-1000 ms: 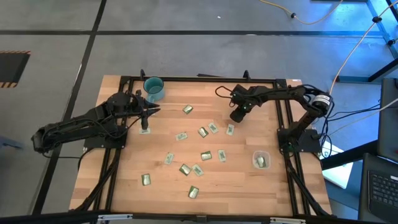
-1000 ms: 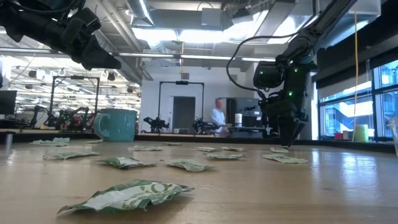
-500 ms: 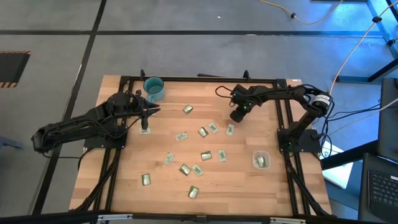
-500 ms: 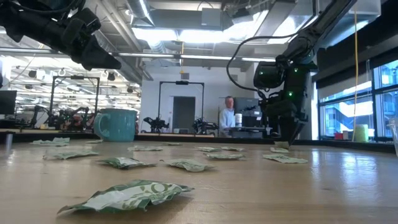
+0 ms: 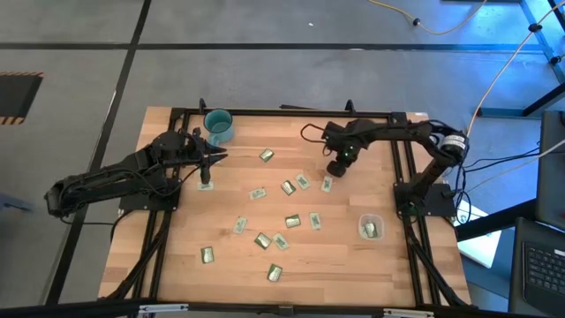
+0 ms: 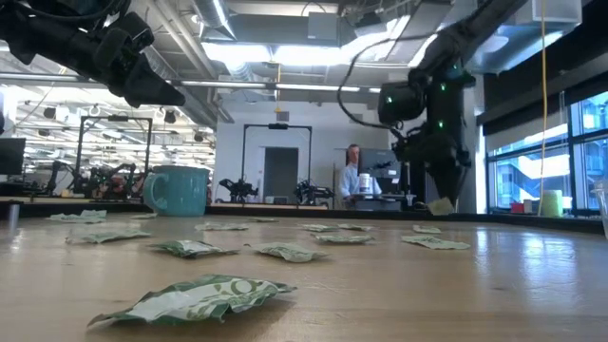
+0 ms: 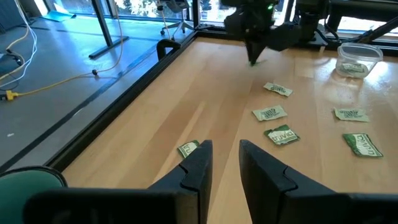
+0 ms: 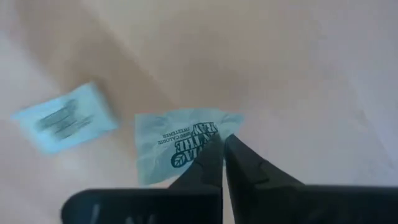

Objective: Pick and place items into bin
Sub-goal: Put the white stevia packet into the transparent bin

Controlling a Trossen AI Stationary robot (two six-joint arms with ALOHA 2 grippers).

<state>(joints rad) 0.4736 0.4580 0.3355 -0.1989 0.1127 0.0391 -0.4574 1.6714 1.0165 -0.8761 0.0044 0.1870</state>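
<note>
From above, the right tool [image 5: 335, 170] is hanging over the upper centre of the counter [image 5: 238, 274], the clear bin [image 5: 371, 227] is sitting at lower right, and the left tool [image 5: 212, 159] is waiting near the teal mug [image 5: 217, 124], its fingers slightly parted and empty. At counter level, the right tool [image 6: 443, 195] is holding a packet [image 6: 439, 206] clear of the wood at right. Its wrist camera is showing the fingers [image 8: 208, 163] clenched on that pale green packet [image 8: 180, 144].

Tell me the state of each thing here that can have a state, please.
Right hand: shut on a packet, lifted off the table.
Left hand: open, empty, above a packet near the mug.
Bin: upright, packet inside.
Mug: upright.
Other packets: lying flat on the table.
</note>
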